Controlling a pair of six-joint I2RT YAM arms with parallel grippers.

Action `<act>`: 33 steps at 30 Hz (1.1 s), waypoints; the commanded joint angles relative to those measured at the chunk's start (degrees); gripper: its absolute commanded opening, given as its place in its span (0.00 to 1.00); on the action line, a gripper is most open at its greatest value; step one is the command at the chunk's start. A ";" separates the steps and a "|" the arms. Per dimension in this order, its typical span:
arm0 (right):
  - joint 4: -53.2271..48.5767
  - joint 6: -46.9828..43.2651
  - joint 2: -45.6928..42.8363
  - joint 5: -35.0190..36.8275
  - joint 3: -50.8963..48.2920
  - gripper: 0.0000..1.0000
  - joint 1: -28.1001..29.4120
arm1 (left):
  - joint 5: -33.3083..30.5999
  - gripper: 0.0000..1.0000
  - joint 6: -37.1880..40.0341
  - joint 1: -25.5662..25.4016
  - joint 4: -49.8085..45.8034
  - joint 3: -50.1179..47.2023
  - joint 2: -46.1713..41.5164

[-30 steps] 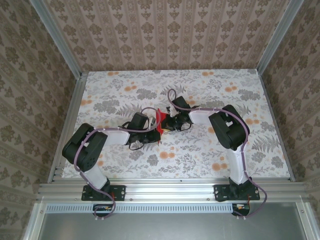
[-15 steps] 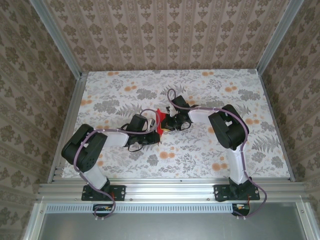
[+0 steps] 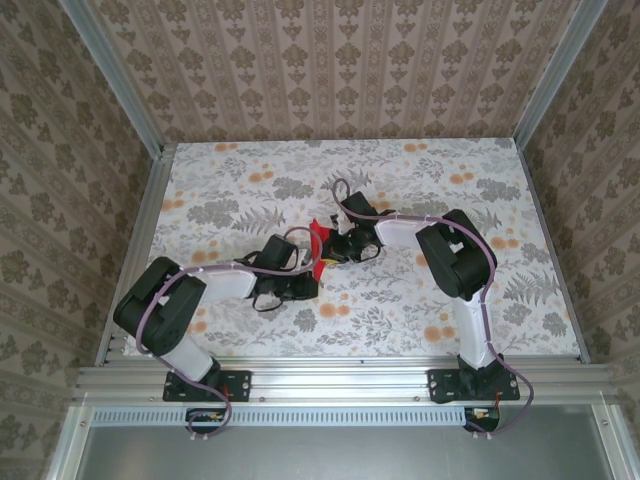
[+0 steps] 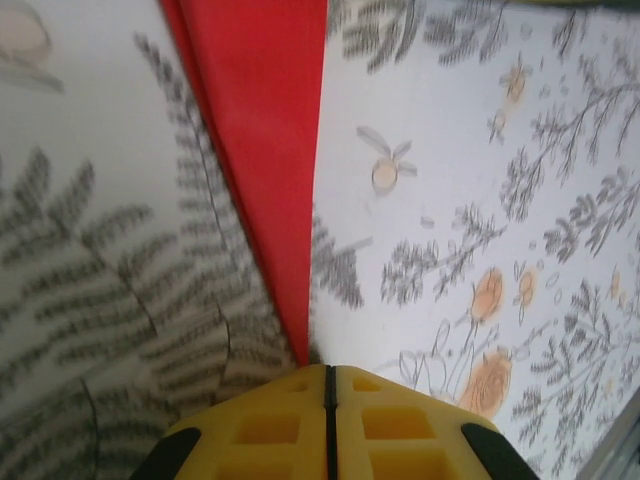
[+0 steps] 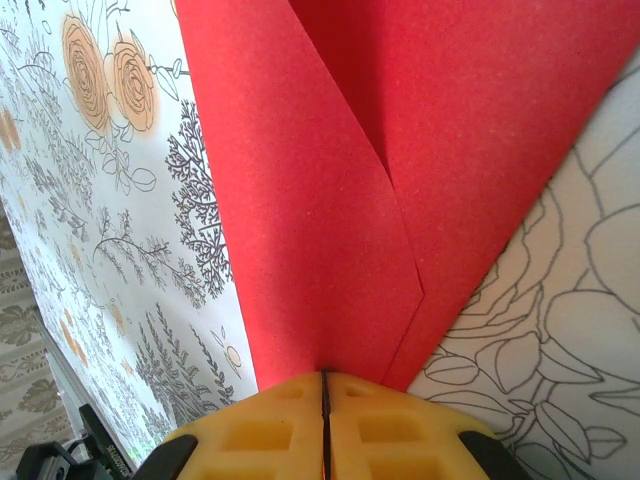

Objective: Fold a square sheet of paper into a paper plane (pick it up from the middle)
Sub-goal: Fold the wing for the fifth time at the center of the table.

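The red sheet of paper (image 3: 319, 240) lies partly folded near the middle of the table, between the two grippers. In the right wrist view its overlapping flaps (image 5: 330, 200) run straight into the seam of my right gripper (image 5: 324, 374), which is shut on the paper. In the left wrist view the paper (image 4: 265, 150) narrows to a tip that ends against the left finger of my left gripper (image 4: 327, 368). Its yellow jaws are pressed together. The tip sits beside the seam, not in it. From above, my left gripper (image 3: 310, 268) comes in from the near left and my right gripper (image 3: 331, 250) from the right.
The floral tablecloth (image 3: 400, 300) covers the table. Patterned walls and aluminium rails (image 3: 140, 230) close in three sides. Both forearms lie low over the table centre, the right elbow (image 3: 455, 255) raised at the right.
The left arm has drawn its wrist a little toward the near edge. The right arm and the paper stay about where they were.
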 commanded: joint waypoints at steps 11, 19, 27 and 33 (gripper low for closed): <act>-5.24 1.31 2.74 6.85 -0.87 0.10 0.09 | -4.55 0.10 -6.95 3.10 2.30 1.65 -7.89; -3.82 2.92 2.29 5.61 -1.06 0.10 0.61 | -3.71 0.10 -10.02 3.10 10.02 2.27 -0.77; -0.60 5.75 0.93 3.47 -2.65 0.10 0.61 | -5.25 0.09 -10.55 3.41 11.92 1.84 2.15; 5.60 13.76 -1.80 3.58 -7.48 0.10 1.63 | -5.49 0.08 -11.46 3.63 13.79 0.78 3.72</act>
